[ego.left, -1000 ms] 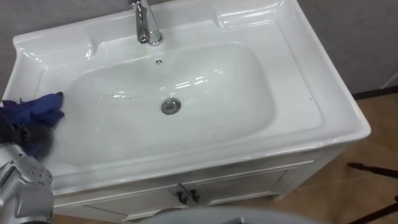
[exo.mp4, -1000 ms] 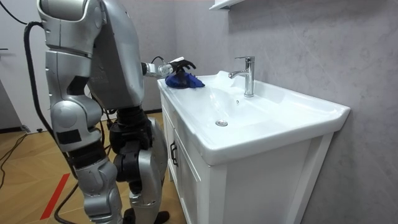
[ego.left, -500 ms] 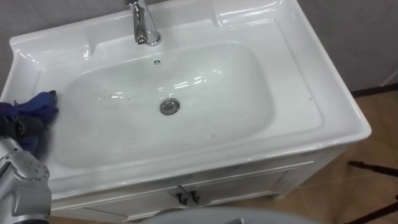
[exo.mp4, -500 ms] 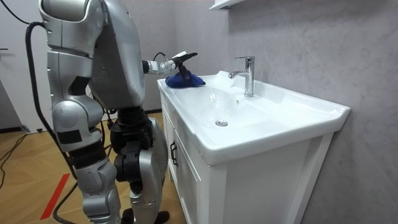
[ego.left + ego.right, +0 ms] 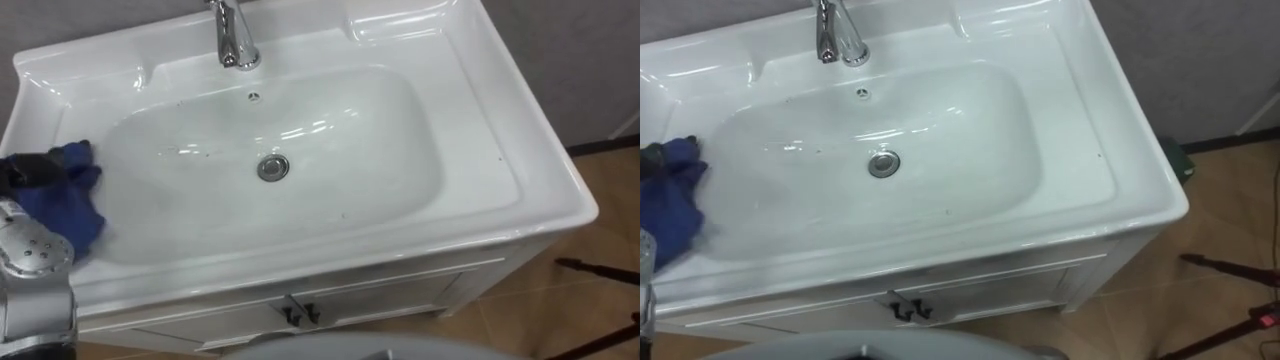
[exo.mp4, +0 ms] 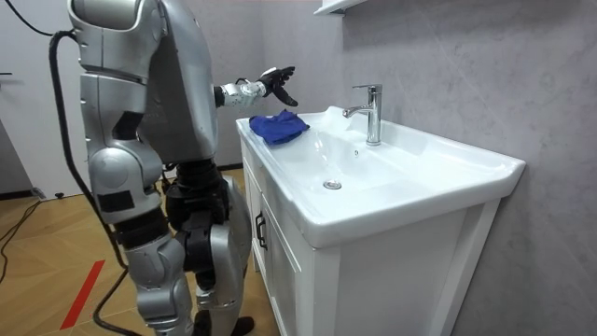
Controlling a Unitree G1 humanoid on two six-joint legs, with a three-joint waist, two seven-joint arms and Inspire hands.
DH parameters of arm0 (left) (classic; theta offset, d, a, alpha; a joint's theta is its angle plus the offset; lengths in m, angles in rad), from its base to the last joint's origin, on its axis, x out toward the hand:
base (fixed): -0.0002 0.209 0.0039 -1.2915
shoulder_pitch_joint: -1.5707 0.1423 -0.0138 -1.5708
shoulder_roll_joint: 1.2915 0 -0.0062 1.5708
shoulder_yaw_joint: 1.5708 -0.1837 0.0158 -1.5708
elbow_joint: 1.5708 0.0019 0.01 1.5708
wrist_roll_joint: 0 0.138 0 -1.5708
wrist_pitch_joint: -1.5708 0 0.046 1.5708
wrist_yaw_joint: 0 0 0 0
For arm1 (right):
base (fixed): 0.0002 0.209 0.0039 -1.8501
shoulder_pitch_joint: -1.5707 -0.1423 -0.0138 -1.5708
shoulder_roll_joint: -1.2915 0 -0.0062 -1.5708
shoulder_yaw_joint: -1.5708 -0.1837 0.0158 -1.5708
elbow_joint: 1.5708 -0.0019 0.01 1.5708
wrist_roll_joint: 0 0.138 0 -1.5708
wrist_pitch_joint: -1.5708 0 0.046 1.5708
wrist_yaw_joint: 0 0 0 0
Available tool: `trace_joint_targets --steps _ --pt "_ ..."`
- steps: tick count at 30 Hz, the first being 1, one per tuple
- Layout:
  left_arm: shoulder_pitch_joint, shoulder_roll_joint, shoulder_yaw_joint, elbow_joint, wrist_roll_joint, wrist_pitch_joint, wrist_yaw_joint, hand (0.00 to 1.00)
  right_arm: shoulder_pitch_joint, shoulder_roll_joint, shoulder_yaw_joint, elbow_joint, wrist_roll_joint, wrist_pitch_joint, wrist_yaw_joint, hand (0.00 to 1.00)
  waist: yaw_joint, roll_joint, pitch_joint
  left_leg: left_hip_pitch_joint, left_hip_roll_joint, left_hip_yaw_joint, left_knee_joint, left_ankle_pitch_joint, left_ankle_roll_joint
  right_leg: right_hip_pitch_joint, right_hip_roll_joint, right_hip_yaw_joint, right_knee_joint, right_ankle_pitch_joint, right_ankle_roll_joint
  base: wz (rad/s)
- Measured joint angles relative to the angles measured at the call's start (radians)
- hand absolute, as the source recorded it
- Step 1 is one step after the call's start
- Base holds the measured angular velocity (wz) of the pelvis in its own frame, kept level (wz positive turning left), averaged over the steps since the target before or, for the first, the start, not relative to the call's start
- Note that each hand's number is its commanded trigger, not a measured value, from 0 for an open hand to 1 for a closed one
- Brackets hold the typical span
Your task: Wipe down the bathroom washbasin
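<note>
Over the left end of the white ceramic basin [image 5: 485, 150], the left eye view shows the crumpled dark blue cloth [image 5: 62, 205] lying on the rim where it slopes into the bowl. The robot's left hand [image 5: 28, 172] shows dark at the cloth's upper left edge with its grey wrist below, and from this angle I cannot tell whether hand and cloth touch. Small dark specks dot the bowl around the round metal drain [image 5: 272, 167], and the chrome tap [image 5: 232, 38] stands at the back rim. From the room view, the robot stands upright at the front of the white cabinet [image 6: 280, 271] that carries the basin. There the left hand [image 6: 276, 82] hovers above the cloth [image 6: 278, 126], clear of it, fingers spread and loose, holding nothing. Across the right eye view, the cloth [image 5: 670, 215] sits at the far left edge, with the glossy bowl stretching away to its right. The step in hand looks like letting go of the cloth. The hand should come straight down and either press flat or gather a good fold, so the cloth does not slip on the slick glaze, steering wide of the tap
</note>
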Motion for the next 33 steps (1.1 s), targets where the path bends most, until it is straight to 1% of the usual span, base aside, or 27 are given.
trace_joint_targets --steps 2,3,5,7,8,9,10,12,15,19,22,23,24,25,26,27,28,29,30,32,33 --pt "0.0 -0.001 0.005 -0.011 -0.119 -0.007 -0.002 0.0 -0.013 0.004 0.0 -0.001 0.005 0.005 0.002 0.0 0.006 -0.001 -0.0002 0.003 -0.002 -0.001 -0.005 0.0 0.0 0.001 -0.001 -0.002 0.004 0.0 0.0 0.0" --pt "0.0 -0.003 0.008 -0.01 -0.152 -0.007 -0.005 0.0 -0.017 0.005 0.0 -0.001 0.004 0.007 0.002 0.0 0.007 -0.002 -0.0002 0.006 -0.002 -0.001 -0.009 0.0 0.0 0.001 -0.001 -0.001 0.003 0.0 0.0 0.0" --pt "0.015 -0.024 0.035 -0.003 -0.278 -0.007 -0.029 0.0 -0.023 0.011 0.0 -0.006 0.004 0.009 0.003 0.0 0.01 -0.009 -0.0012 0.022 -0.006 0.0 -0.033 0.003 0.001 0.003 -0.003 0.004 0.003 0.0 0.0 -0.07" --pt "0.033 -0.033 0.04 0.015 -0.322 -0.005 -0.052 0.0 -0.023 0.018 -0.001 -0.006 0.004 0.01 0.002 0.0 0.016 -0.016 0.001 0.029 -0.006 0.002 -0.036 0.003 0.001 0.008 -0.004 0.005 0.0 0.0 0.001 -0.06" --pt "0.04 -0.042 0.041 0.025 -0.343 -0.002 -0.064 0.0 -0.022 0.021 -0.001 -0.006 0.004 0.013 0.003 0.0 0.019 -0.021 0.0011 0.03 -0.006 0.002 -0.037 0.003 0.001 0.01 -0.004 0.005 -0.002 0.001 0.002 0.0" --pt "0.041 -0.047 0.04 0.028 -0.35 0.002 -0.072 0.0 -0.021 0.022 -0.001 -0.006 0.004 0.018 0.003 0.0 0.023 -0.021 0.0006 0.031 -0.006 0.001 -0.037 0.003 0.001 0.011 -0.004 0.005 -0.002 0.001 0.002 0.0" --pt "0.041 -0.052 0.04 0.033 -0.359 0.007 -0.085 0.0 -0.021 0.025 -0.001 -0.006 0.002 0.027 0.003 0.0 0.029 -0.022 0.0024 0.034 -0.007 -0.001 -0.037 0.003 0.001 0.016 -0.004 0.004 -0.004 0.001 0.002 0.04" --pt "0.041 -0.052 0.041 0.047 -0.358 0.008 -0.099 0.0 -0.019 0.026 -0.001 -0.006 -0.006 0.033 0.003 0.0 0.033 -0.025 0.0044 0.033 -0.007 -0.006 -0.036 0.003 0.001 0.017 -0.003 0.003 -0.004 0.001 0.002 0.04" --pt "0.04 -0.052 0.048 0.063 -0.357 0.01 -0.116 0.0 -0.018 0.026 -0.001 -0.014 -0.012 0.034 0.003 0.0 0.034 -0.023 0.0053 0.028 -0.008 -0.014 -0.029 0.003 0.001 0.017 -0.003 0.003 -0.003 0.001 0.002 0.06" --pt "0.036 -0.052 0.095 0.078 -0.354 0.016 -0.112 0.0 -0.014 0.026 -0.002 -0.027 -0.019 0.037 0.003 0.0 0.03 -0.007 0.0026 0.009 -0.007 -0.021 -0.001 0.001 0.003 0.016 -0.001 -0.003 -0.001 0.001 0.001 0.07" --pt "0.03 -0.044 0.117 0.067 -0.299 0.016 -0.068 0.0 -0.006 0.024 -0.001 -0.027 -0.018 0.043 0.0 0.0 0.035 0.009 0.0031 0.005 -0.006 -0.03 0.004 -0.001 0.005 0.015 -0.001 -0.009 0.01 0.002 0.001 0.11" --pt "0.023 -0.037 0.121 0.067 -0.262 0.016 -0.042 0.0 -0.005 0.024 0.0 -0.027 -0.017 0.043 0.001 0.0 0.041 0.015 0.0011 0.004 -0.008 -0.035 0.004 -0.001 0.006 0.014 -0.001 -0.01 0.014 0.001 0.001 0.07" --pt "0.019 -0.035 0.127 0.065 -0.243 0.016 -0.033 0.0 -0.003 0.024 0.0 -0.027 -0.017 0.043 0.001 0.0 0.047 0.015 0.0006 0.003 -0.008 -0.037 0.002 -0.001 0.006 0.013 -0.001 -0.007 0.013 0.001 0.001 0.0" --pt "0.014 -0.035 0.145 0.056 -0.213 0.016 -0.016 0.0 0.002 0.024 -0.001 -0.027 -0.015 0.043 0.001 0.0 0.06 0.019 -0.002 0.002 -0.009 -0.039 0.001 -0.001 0.006 0.009 0.0 0.002 0.012 0.001 0.001 -0.08" --pt "0.012 -0.035 0.175 0.049 -0.189 0.015 0.003 0.0 0.005 0.023 -0.001 -0.027 -0.015 0.042 0.001 0.0 0.064 0.022 -0.0055 0.002 -0.009 -0.039 0.003 0.0 0.006 0.003 -0.001 0.005 0.013 0.0 0.001 -0.08" --pt "0.009 -0.035 0.193 0.048 -0.178 0.015 0.014 0.0 0.006 0.023 -0.001 -0.027 -0.015 0.04 0.001 0.0 0.064 0.022 -0.0055 0.002 -0.009 -0.039 0.005 0.0 0.007 0.003 -0.001 0.005 0.013 0.0 0.001 -0.03" --pt "0.001 -0.035 0.229 0.048 -0.155 0.015 0.039 0.0 0.007 0.023 -0.001 -0.027 -0.016 0.035 0.001 0.0 0.065 0.027 -0.0071 0.0 -0.01 -0.042 0.008 0.0 0.007 0.004 -0.001 0.004 0.013 0.0 0.0 0.03" --pt "-0.006 -0.032 0.26 0.047 -0.133 0.015 0.066 0.0 0.007 0.022 -0.001 -0.028 -0.016 0.03 0.0 0.0 0.065 0.027 -0.0058 -0.005 -0.01 -0.045 0.016 0.001 0.007 0.004 -0.001 0.003 0.014 0.0 0.0 0.04" --pt "-0.008 -0.029 0.273 0.047 -0.122 0.015 0.079 0.0 0.008 0.021 -0.001 -0.028 -0.015 0.029 0.0 0.0 0.065 0.028 -0.0057 -0.005 -0.01 -0.045 0.017 0.001 0.008 0.004 0.0 0.004 0.014 0.0 0.0 0.04" --pt "-0.01 -0.003 0.315 0.047 -0.076 0.015 0.12 0.0 0.01 0.018 -0.001 -0.028 -0.016 0.024 0.0 0.0 0.077 0.032 -0.0057 -0.007 -0.01 -0.046 0.019 0.001 0.008 0.001 0.0 0.007 0.014 0.0 0.0 0.0" --pt "-0.012 0.005 0.32 0.046 -0.072 0.015 0.129 0.0 0.013 0.018 -0.001 -0.03 -0.017 0.023 -0.001 0.0 0.083 0.033 -0.0055 -0.01 -0.01 -0.047 0.02 0.001 0.008 0.001 0.0 0.006 0.013 0.0 0.0 0.08"
